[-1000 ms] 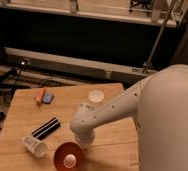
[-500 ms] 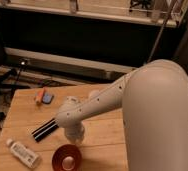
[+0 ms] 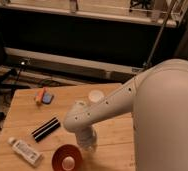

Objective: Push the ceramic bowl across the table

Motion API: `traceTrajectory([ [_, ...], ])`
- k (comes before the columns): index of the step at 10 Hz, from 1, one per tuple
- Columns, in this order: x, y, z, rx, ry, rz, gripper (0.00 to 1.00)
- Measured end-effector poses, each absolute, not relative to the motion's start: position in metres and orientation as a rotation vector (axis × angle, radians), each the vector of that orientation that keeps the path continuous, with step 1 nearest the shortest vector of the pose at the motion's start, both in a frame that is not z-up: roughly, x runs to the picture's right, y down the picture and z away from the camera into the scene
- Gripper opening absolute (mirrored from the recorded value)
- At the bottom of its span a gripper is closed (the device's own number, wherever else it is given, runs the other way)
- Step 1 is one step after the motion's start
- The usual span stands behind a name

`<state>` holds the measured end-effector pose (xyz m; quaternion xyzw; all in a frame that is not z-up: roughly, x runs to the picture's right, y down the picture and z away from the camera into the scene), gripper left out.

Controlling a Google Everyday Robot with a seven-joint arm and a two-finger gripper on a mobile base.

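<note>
orange-red ceramic bowl [image 3: 66, 158] is sitting at the near edge of the table [image 3: 22, 117], partly cut off; the gripper [image 3: 86, 140] is hanging just beside it, its fingertips hard to distinguish.

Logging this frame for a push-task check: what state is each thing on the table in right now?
ceramic bowl: upright, at the table's near edge.
tool: raised above the table, just right of the bowl.
white cup: upright, behind the arm.
white bottle: lying on its side.
black bar: lying flat.
</note>
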<state>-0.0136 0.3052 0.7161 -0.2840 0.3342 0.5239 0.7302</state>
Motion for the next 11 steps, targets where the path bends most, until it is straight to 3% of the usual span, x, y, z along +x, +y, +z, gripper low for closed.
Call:
traceTrajectory([
  [6,-0.111,0.398,0.678,-1.003,0.655,0.789,0.0],
  [11,-0.12,0.39,0.687,-1.069,0.649,0.746,0.0],
])
